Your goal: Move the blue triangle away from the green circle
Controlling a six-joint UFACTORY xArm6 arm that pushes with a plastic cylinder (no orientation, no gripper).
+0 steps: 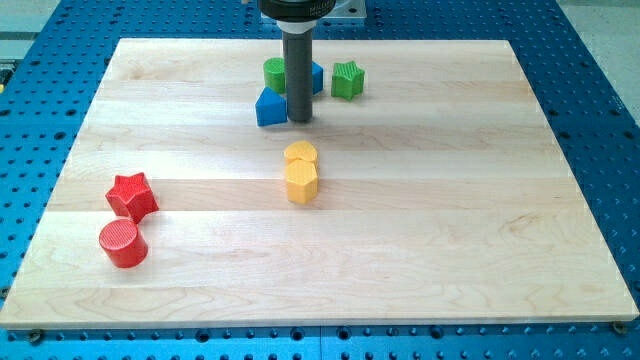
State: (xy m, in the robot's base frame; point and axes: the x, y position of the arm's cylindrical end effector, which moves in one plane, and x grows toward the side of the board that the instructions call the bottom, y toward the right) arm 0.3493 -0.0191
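Near the table's (560, 200) top edge, our tip (299, 120) touches the blue triangle (270, 108), just below the green circle (274, 72); we have no gripper.

I count eight blocks on my board: two red (132, 195) (123, 243), two yellow (300, 153) (301, 182), two green (273, 72) (347, 80), two blue (270, 107) (317, 76).

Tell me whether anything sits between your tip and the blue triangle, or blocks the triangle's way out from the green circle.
Nothing visible sits between them: my tip is right at the blue triangle, on its right. The green circle lies just above it toward the view's top. Bare board lies to the triangle's left and bottom-left, so that way is open.
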